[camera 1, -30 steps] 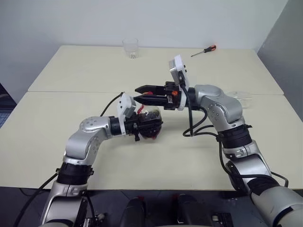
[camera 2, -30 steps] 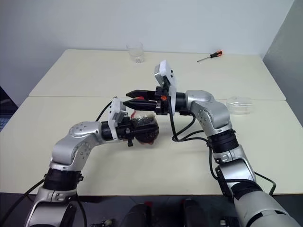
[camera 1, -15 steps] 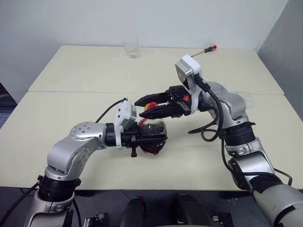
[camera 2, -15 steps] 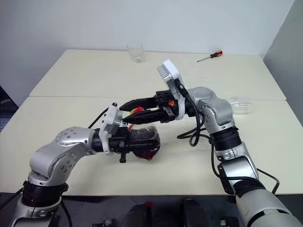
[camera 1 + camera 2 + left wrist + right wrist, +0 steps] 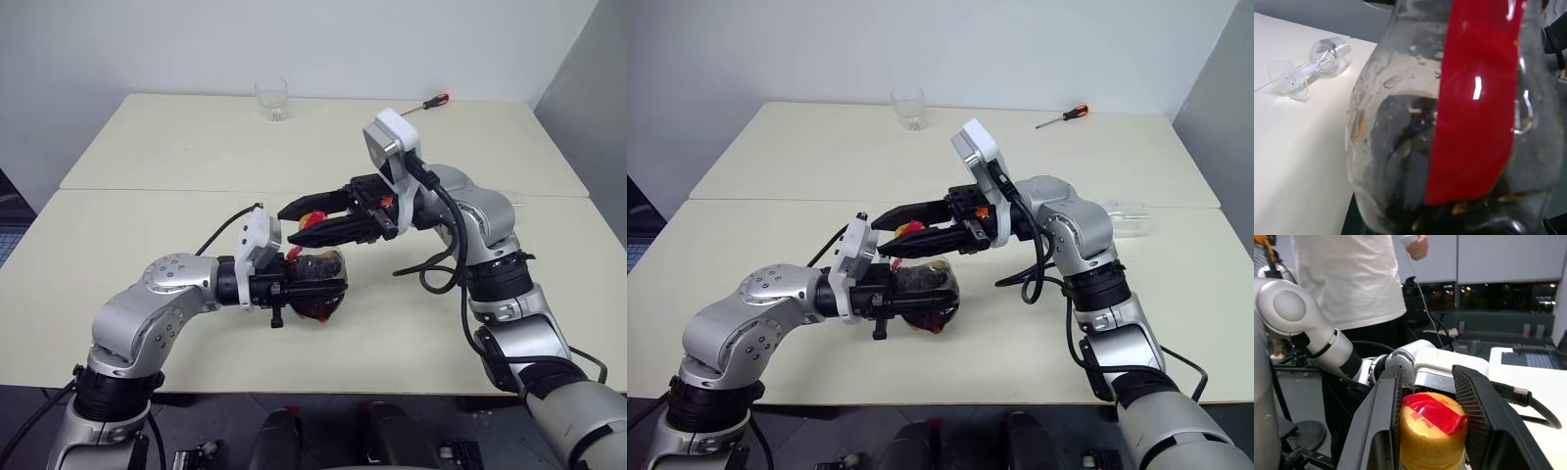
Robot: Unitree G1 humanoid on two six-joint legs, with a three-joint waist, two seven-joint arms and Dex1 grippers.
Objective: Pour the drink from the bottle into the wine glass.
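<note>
From the left eye view, the left gripper (image 5: 315, 291) is gripping the bottle (image 5: 318, 294) around its body, just above the table (image 5: 147, 157) near the middle of the front edge. The dark drink (image 5: 315, 305) is sitting low inside it. The right gripper (image 5: 299, 219) is reaching in from the right, with its two fingers on either side of the yellow cap (image 5: 313, 218). A tumbler (image 5: 271, 99) is standing near the far edge, and a screwdriver (image 5: 422, 104) is lying toward the far right corner.

The right eye view is showing the same thing — the bottle is being held in the air and the cap is sitting between the right fingers.

In the left wrist view, the bottle with its red label (image 5: 1476, 98) is very close to the camera. Behind it the wine glass (image 5: 1310, 63) is lying on its side on the table, well apart from the bottle, not standing.

In the right wrist view, the fingers (image 5: 1383, 416) are closing narrowly on the cap with a red strip on top. A person (image 5: 1352, 274) in a white shirt is standing behind.

I judge that the step in hand is opening the bottle, and pouring is not yet possible. The next move is calling for the right gripper to open and back off the cap, to grip it again, while the left side is keeping the bottle from turning. The glass will also need to be upright — otherwise the drink will spill.
</note>
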